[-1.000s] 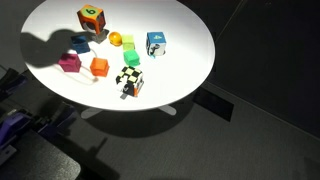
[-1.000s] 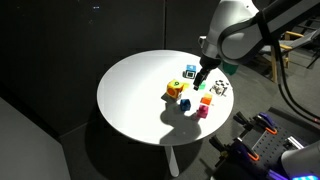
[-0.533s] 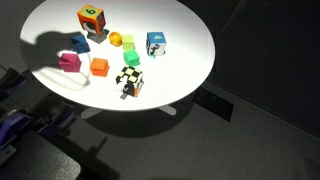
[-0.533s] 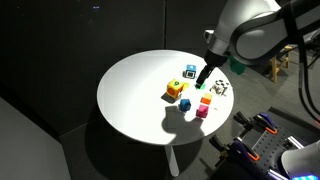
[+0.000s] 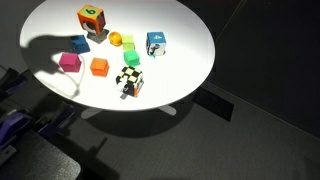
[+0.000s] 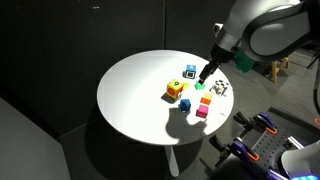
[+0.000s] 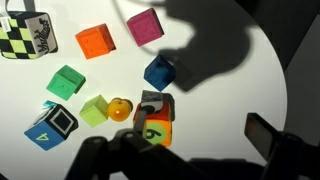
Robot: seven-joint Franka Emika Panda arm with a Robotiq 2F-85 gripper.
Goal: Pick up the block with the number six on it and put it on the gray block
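The block with the number six (image 7: 155,130) is orange with a yellowish face and a black figure on a green patch. It sits at the bottom of the wrist view and touches the gray block (image 7: 150,101) just above it. In both exterior views it stands at the group's edge (image 5: 91,17) (image 6: 176,90), and in one of them the gray block (image 5: 101,34) shows beside it. My gripper (image 6: 206,73) hovers above the blocks, open and empty. In the wrist view its dark fingers (image 7: 195,142) frame the bare table to the right of the six block.
On the round white table (image 5: 180,70) there are also a blue cube (image 7: 159,72), magenta cube (image 7: 145,25), plain orange cube (image 7: 95,40), green cubes (image 7: 66,81), an orange ball (image 7: 120,109), a blue-and-white cube (image 7: 50,126) and a checkered cube (image 7: 28,35).
The arm has shifted slightly sideways above the blocks and its shadow has slid across the table. No block has moved.
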